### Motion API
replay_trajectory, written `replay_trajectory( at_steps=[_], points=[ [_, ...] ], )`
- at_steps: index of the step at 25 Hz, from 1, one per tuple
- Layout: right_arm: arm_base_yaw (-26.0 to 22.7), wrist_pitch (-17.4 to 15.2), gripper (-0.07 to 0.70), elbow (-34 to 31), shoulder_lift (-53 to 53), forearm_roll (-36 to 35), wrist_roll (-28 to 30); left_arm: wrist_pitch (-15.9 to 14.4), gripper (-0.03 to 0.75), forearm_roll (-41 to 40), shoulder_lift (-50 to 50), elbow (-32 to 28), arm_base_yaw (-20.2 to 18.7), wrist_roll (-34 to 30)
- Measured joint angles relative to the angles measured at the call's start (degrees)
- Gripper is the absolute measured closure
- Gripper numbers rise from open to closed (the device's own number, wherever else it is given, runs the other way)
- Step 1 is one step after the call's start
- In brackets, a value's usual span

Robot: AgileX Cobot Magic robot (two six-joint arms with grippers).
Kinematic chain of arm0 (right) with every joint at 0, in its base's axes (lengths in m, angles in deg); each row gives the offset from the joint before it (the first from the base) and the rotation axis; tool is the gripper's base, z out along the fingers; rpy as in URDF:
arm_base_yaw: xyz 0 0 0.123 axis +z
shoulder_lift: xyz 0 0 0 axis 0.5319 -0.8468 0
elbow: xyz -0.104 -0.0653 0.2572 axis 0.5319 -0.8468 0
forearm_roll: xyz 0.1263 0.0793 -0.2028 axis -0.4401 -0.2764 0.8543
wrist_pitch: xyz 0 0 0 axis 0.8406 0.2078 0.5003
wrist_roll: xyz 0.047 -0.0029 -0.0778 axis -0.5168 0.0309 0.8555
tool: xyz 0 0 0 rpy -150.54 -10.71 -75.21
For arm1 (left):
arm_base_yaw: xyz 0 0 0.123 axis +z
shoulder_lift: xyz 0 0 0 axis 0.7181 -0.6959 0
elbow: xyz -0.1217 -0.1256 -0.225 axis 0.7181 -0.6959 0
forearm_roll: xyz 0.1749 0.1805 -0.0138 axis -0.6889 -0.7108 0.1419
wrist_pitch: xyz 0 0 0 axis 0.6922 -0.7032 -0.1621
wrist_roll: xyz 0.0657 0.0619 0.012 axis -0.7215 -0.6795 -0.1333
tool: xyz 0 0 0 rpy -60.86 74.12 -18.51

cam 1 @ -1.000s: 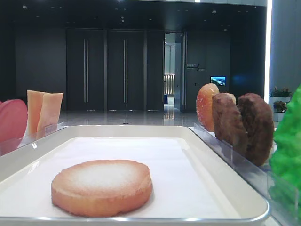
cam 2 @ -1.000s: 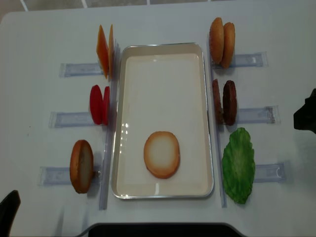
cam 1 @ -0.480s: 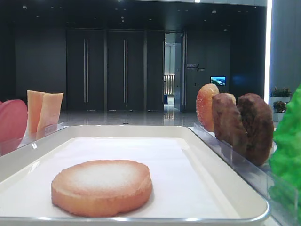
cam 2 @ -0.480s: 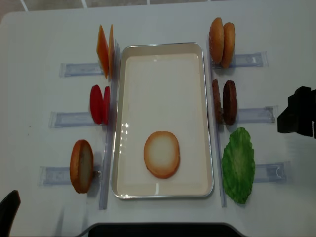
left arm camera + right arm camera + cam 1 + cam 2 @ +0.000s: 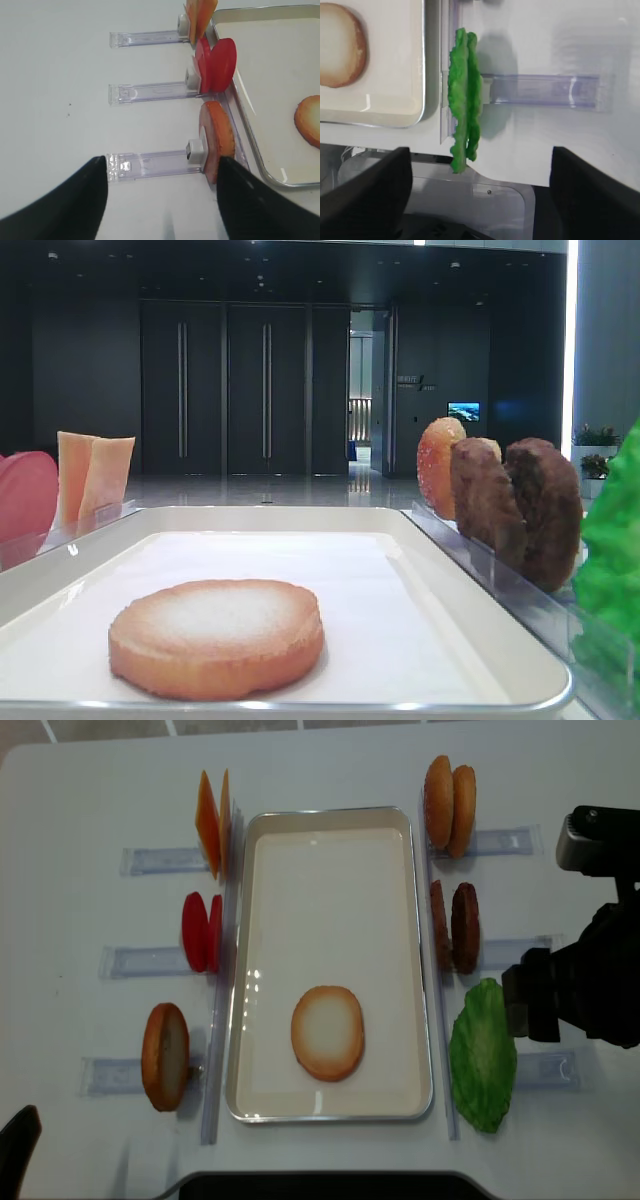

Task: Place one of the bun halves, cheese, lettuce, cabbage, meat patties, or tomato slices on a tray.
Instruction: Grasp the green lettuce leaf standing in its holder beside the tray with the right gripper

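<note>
Beside the lettuce (image 5: 483, 1055), right hand (image 5: 530, 1005).

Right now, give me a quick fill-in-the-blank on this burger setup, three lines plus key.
1. The only food lying on the tray is a flat ____.
2. The right gripper, jaws open, hangs above the green ____.
3. The meat patties stand on the tray's ____ side in the top view.

Missing words: bun half; lettuce; right

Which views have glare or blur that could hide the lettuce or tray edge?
Top view: window glare on the tray liner, lettuce sharp. Right wrist view: lettuce crisp, casting a soft shadow, open right gripper fingers blurred dark. Low front view: lettuce cropped, soft.
</note>
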Motion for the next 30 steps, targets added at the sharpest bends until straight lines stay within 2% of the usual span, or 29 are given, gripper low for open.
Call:
replay_trajectory(
  at_steps=[8,24,30],
  points=[
    [0.4,5.7,0.094,0.0,-5.2,0.9,-1.8,0.0,0.199,0.0,0.0,0.0,0.0,0.0],
    [0.9,7.1,0.094,0.0,-7.3,1.6,-2.7,0.0,0.199,0.0,0.0,0.0,0.0,0.0],
    [3.9,10.7,0.094,0.0,-7.8,1.3,-2.7,0.0,0.199,0.0,0.0,0.0,0.0,0.0]
  ],
)
